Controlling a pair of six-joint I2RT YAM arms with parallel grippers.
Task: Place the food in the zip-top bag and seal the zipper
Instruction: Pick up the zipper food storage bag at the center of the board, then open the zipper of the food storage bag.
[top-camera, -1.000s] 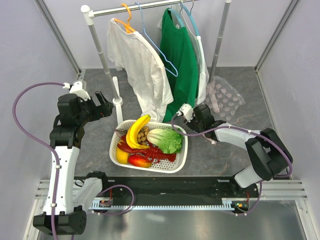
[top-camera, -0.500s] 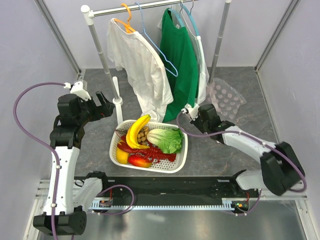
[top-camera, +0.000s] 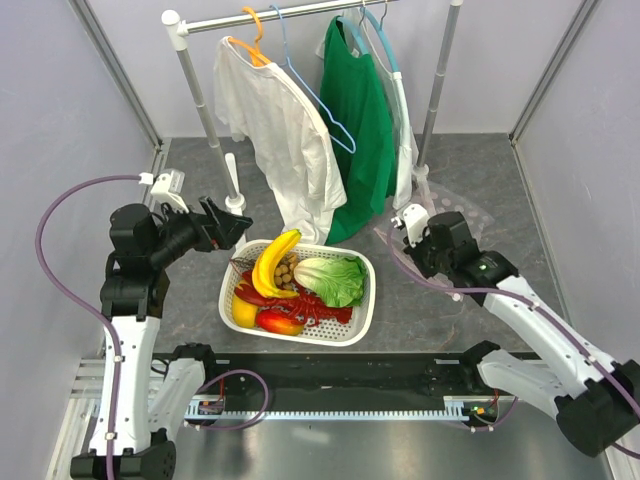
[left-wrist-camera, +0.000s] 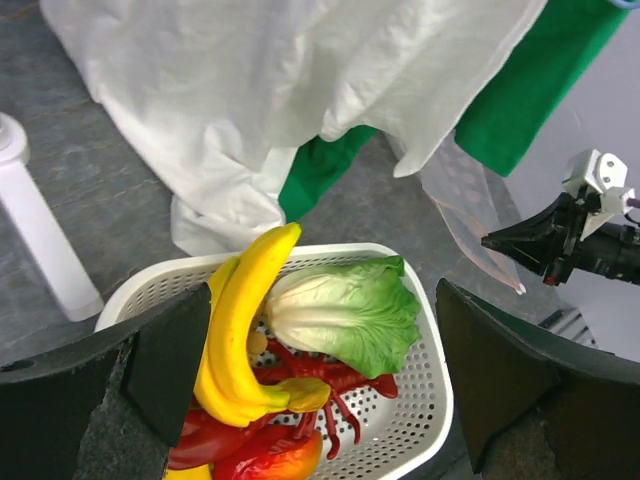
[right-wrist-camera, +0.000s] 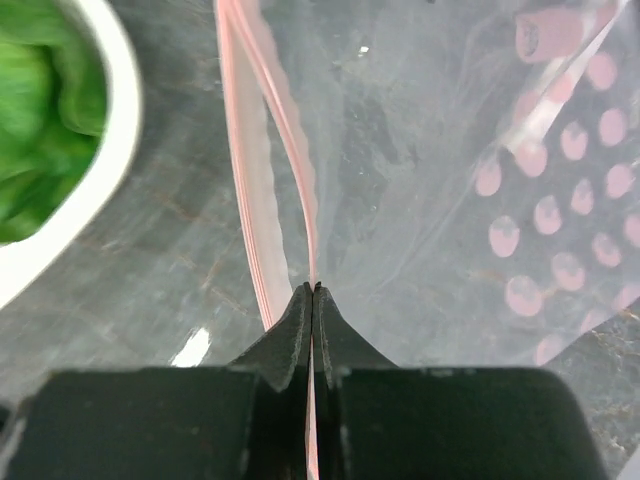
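A white perforated basket holds the food: a yellow banana, green lettuce, a red lobster, a lemon, a mango and brown longans. My left gripper hovers open over the basket's left rear; its wrist view frames the banana and lettuce between its fingers. The clear zip-top bag lies right of the basket. My right gripper is shut on the bag's mouth edge, pinching one pink zipper strip; the other strip hangs apart.
A clothes rack stands behind the basket with a white shirt and a green shirt hanging down to the table. Its white post rises just left of the basket. Grey walls close in both sides.
My right arm has shut on the bag's mouth edge and risen, moving slightly right. My left gripper has tipped forward toward the basket, staying open.
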